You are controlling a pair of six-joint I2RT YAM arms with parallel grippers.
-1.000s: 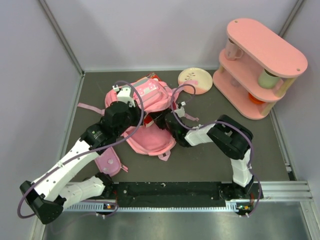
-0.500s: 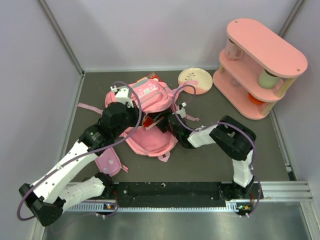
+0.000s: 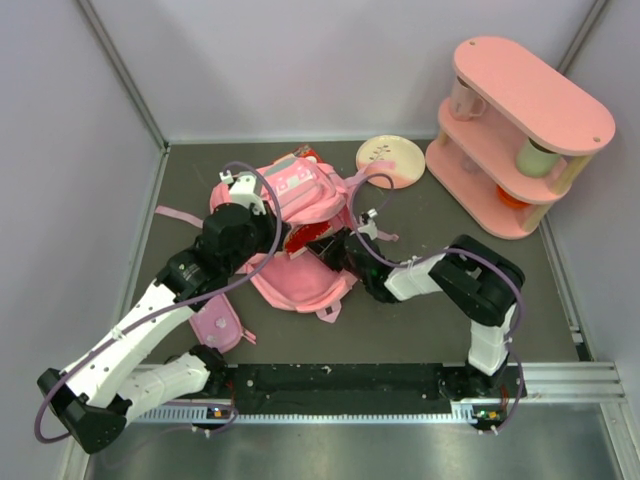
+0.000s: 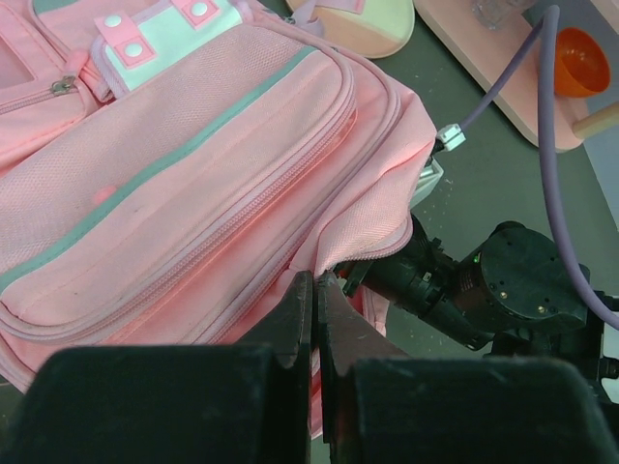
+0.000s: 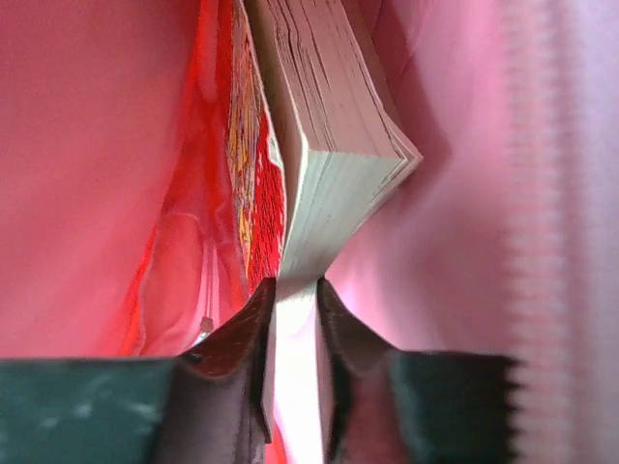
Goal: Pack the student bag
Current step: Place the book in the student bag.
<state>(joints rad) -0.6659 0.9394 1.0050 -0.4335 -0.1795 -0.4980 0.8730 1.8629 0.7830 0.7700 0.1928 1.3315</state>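
The student bag [image 3: 300, 283], a soft pink backpack with a white-and-mint patch, lies on the dark table between both arms. My left gripper [image 3: 284, 240] is shut on the fabric edge of the bag's opening [image 4: 372, 232], holding it lifted. In the left wrist view its fingertips [image 4: 304, 290] pinch that pink hem. My right gripper [image 3: 326, 244] reaches into the opening. It is shut on the page edge of a thick book [image 5: 334, 145] with a red cover [image 3: 308, 236]. In the right wrist view pink lining [image 5: 87, 145] surrounds the book.
A small pink pouch [image 3: 217, 327] lies beside the left arm. A cream plate [image 3: 390, 160] sits behind the bag. At the back right a pink two-tier shelf [image 3: 520, 135] holds a cup, a roll and an orange item [image 4: 580, 60]. A bag strap [image 3: 175, 215] trails left.
My right gripper stayed closed on the book, moving slightly to the right. More red cover shows in the opening. The left gripper kept its hold.
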